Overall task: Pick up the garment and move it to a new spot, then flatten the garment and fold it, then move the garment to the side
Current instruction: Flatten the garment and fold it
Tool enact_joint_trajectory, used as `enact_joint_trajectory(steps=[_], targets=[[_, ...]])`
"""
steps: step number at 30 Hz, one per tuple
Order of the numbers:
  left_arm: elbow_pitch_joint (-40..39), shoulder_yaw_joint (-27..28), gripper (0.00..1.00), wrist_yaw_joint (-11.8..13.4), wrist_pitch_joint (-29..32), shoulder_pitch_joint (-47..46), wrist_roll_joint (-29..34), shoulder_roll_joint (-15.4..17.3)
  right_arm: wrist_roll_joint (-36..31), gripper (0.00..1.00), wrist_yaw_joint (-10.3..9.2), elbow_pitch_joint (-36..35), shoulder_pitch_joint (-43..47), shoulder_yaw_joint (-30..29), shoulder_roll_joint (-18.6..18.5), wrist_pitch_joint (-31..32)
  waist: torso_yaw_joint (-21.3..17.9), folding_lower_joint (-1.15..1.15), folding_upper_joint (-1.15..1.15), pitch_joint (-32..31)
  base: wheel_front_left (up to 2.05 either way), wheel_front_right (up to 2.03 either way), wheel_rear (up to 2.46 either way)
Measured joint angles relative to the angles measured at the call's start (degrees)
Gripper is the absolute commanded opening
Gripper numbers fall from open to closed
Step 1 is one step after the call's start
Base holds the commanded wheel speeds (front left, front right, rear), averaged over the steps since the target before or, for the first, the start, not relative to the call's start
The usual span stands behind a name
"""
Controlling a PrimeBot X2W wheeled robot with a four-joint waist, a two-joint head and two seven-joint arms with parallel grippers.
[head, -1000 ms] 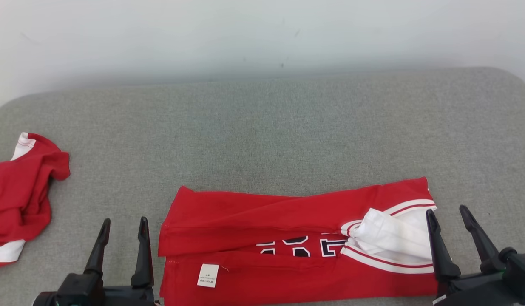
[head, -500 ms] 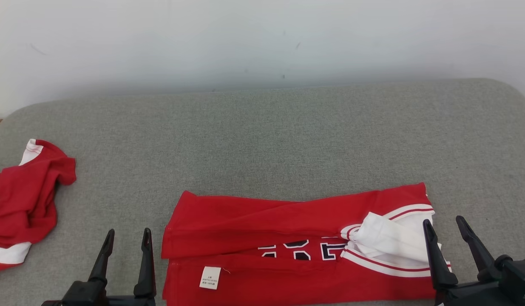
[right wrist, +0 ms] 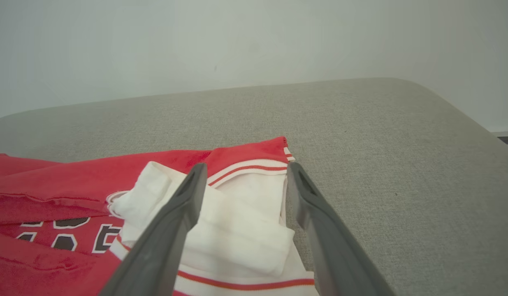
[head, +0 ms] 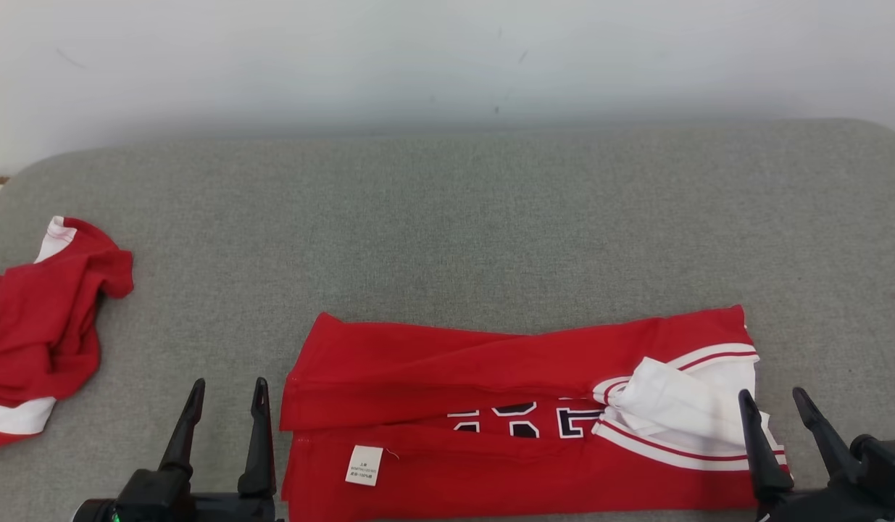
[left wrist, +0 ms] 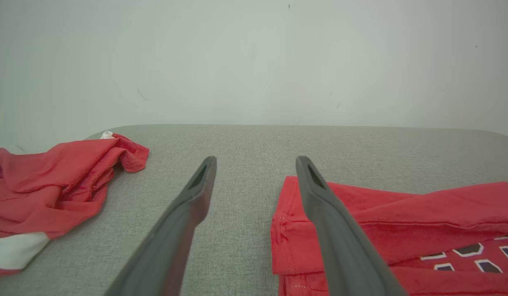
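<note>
The folded red garment (head: 519, 406) is lying on the grey cushion (head: 490, 232) between the left gripper (head: 230, 382) and right gripper (head: 770, 393), both gaping apart, holding nothing. It's looking light, soft and floppy; I'd be pinching every layer at the two ends nearest each gripper.

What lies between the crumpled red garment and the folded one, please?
Bare grey cushion, seen in the head view, separates the crumpled garment from the folded garment; the left gripper, fingers open, sits near the front of that gap.
</note>
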Motion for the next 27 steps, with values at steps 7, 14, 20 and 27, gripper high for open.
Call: enact_joint_trajectory(steps=[7,14,20,27], targets=[[0.3,-0.8,1.00,-0.5,0.0,-1.8,0.4,-0.7,2.3,1.00,0.00,10.1,-3.0,0.3,-0.5,-1.8,0.2,0.00,0.00,2.8,0.00,0.00,0.00],[0.8,-1.0,1.00,-1.3,0.0,-3.6,0.9,-1.2,5.3,1.00,0.01,20.1,-6.7,2.5,-1.0,-3.3,0.1,0.00,0.00,5.4,0.00,0.00,0.00],[1.0,-0.8,1.00,-1.4,0.0,-4.4,1.4,-1.2,9.5,0.00,0.00,23.8,-9.5,6.5,-2.0,-4.9,-0.2,0.00,0.00,6.0,0.00,0.00,0.00],[0.9,0.1,1.00,-1.4,0.0,-4.4,1.4,-1.3,13.3,0.00,0.13,23.6,-9.5,8.0,-2.9,-5.7,-0.9,0.00,0.00,5.9,0.00,0.00,0.00]])
